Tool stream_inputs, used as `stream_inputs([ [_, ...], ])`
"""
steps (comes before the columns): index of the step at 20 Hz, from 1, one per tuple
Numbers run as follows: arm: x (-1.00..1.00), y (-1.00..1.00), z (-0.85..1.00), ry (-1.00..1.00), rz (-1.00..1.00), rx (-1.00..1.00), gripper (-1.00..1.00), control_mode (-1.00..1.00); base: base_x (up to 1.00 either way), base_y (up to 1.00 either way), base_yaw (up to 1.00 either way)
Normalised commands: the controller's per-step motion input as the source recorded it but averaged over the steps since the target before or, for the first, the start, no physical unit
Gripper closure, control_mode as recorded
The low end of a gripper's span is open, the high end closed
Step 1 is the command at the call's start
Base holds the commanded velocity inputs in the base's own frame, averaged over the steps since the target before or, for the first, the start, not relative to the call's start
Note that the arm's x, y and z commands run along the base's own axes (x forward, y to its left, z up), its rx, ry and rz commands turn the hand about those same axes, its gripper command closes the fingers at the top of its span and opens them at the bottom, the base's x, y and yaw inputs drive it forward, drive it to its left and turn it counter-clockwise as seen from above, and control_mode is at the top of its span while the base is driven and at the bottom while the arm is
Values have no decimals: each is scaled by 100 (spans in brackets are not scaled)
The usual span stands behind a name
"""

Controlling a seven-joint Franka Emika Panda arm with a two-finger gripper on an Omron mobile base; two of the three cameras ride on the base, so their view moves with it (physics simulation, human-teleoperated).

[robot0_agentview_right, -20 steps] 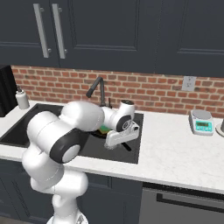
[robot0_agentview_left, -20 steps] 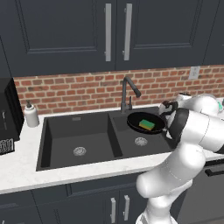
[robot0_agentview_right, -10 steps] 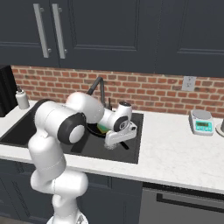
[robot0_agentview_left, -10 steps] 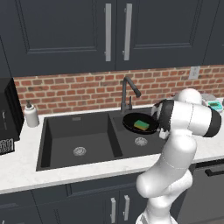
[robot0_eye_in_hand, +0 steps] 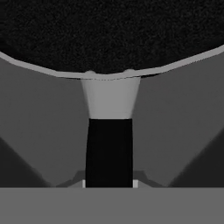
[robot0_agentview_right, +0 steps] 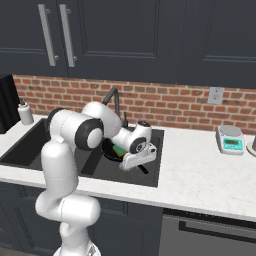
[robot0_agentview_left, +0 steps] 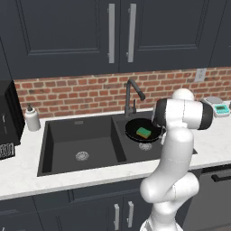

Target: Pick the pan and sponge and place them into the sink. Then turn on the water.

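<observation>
Black sink [robot0_agentview_left: 58, 149], pan [robot0_agentview_left: 135, 129] with sponge [robot0_agentview_left: 144, 132] above right basin.

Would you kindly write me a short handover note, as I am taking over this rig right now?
Pincer: shut on the pan's handle.
Pan: held over the right basin of the sink, with the green sponge lying in it.
Done: pan and sponge picked together and brought over the sink.
Left: lower the pan into the basin, release, then turn on the faucet; no water is running.
</observation>
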Motion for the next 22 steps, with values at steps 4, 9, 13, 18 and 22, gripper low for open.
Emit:
stream_inputs([
  [4,24,0,-35,0,3,0,100,-100,0,0,0],
  [9,30,0,-20,0,3,0,100,-100,0,0,0],
  [13,1,0,-29,0,5,-1,100,-100,0,0,0],
  [18,-17,0,-19,0,7,0,100,-100,0,0,0],
  [22,-25,0,-13,0,7,0,100,-100,0,0,0],
])
